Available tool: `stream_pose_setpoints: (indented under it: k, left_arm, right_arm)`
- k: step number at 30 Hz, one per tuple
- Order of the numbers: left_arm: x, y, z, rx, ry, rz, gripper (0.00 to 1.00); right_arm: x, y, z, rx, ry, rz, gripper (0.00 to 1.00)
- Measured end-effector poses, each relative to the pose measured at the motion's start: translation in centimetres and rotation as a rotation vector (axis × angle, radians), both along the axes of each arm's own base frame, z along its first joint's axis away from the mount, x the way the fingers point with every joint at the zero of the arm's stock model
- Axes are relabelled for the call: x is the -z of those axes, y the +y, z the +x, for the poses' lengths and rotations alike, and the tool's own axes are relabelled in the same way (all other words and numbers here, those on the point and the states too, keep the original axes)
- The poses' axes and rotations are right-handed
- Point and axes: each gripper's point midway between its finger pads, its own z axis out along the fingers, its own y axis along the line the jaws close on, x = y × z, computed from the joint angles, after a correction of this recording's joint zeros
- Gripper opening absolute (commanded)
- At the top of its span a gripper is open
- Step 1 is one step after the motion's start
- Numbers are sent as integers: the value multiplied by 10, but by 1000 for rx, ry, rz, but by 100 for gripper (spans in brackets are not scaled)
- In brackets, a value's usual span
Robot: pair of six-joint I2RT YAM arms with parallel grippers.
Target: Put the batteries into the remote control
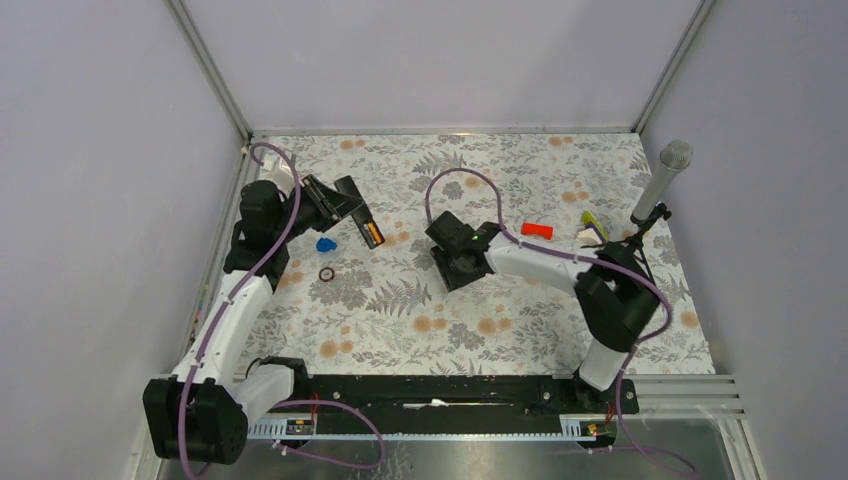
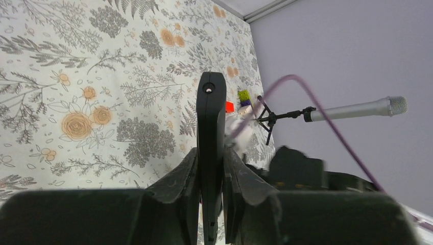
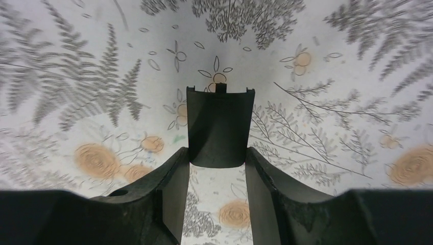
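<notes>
Remote control [image 1: 362,222], slim matte-black bar, back open (1 coppery battery [image 1: 373,235] showing)

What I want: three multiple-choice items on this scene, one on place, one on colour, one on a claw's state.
1. The silver grey-headed microphone on its black stand stands at the floral table's: A left edge; B centre; C right edge.
2. The small rectangular plastic block is: A red; B purple; C black.
3. The left claw is: A open; B shut on the slim matte-black remote control; C shut on the block.
Answers: C, it stands by the right wall; A, plainly red from above; B, it clamps the remote's sides.
</notes>
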Motion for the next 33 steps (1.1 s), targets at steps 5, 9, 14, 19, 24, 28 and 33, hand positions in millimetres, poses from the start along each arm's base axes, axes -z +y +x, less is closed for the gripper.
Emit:
stream_pose_setpoints:
  k: [5,9,14,19,24,28,33]
  left_arm:
    - [12,-10,4,20,39,-34,0]
    - [17,-29,5,69,50,-45,0]
    - [15,-53,1,132,21,-49,0]
    - [9,-72,-1,161,-28,-57,0]
    - [8,-87,-4,157,-60,-54,0]
    - [14,-93,-5,137,-57,-49,0]
    - [20,-90,-2,100,-44,-52,0]
  right_arm:
    - [-68,8,9,-3,-136,146,27]
    - [-120,16,8,-39,-225,285,27]
    - [-173,27,-1,-117,-301,455,27]
    - [-194,40,-6,-174,-313,543,27]
    - [-194,48,-4,-185,-298,552,26]
    - [-191,53,0,-184,-290,546,26]
    - [-188,56,1,-185,-282,541,26]
